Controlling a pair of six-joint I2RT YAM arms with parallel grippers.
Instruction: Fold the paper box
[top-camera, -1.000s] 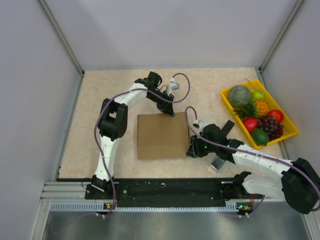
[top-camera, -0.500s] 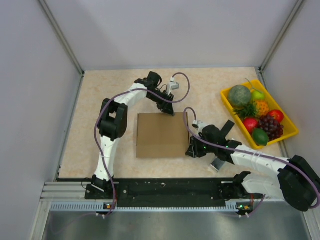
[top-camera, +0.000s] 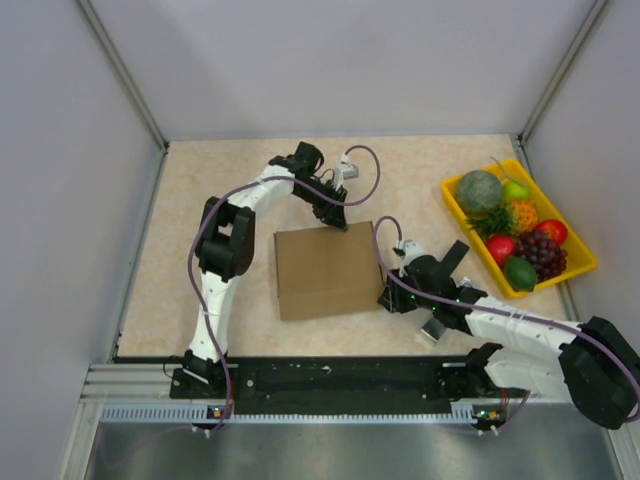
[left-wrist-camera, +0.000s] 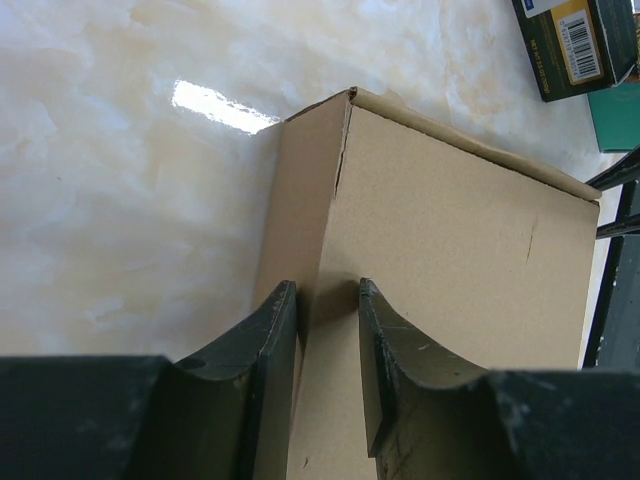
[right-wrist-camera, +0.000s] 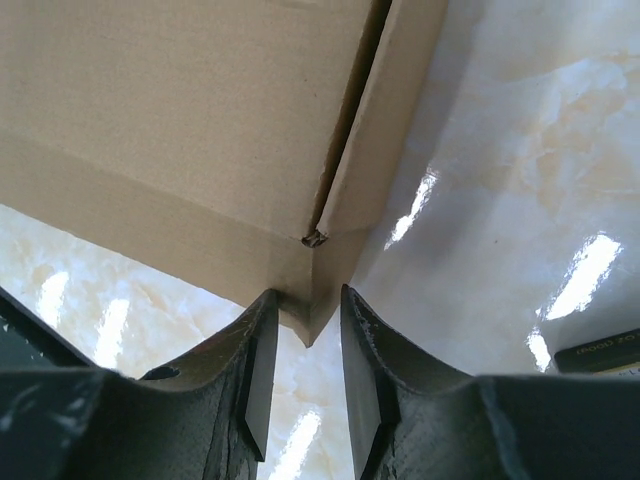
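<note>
The beige marbled tabletop carries the paper box at its middle, lying slightly askew between the two arms, with the yellow fruit tray well apart to its right. The main risk, as I judge it, comes from opposed pulls. The left gripper has its jaws narrowed onto the far right corner, and the right gripper pinches the near right corner just as tightly. If they move out of step, the light cardboard could twist, buckle along the wrong line or tear at a corner. A loose pinch could also let a wall spring back open. The box looks like a plain brown, shallow rectangle with a flat, unmarked top panel and thin upright walls. Close up, the wall seam gapes a little at the far corner, and the near corner has a small frayed nick where the panels meet.
</note>
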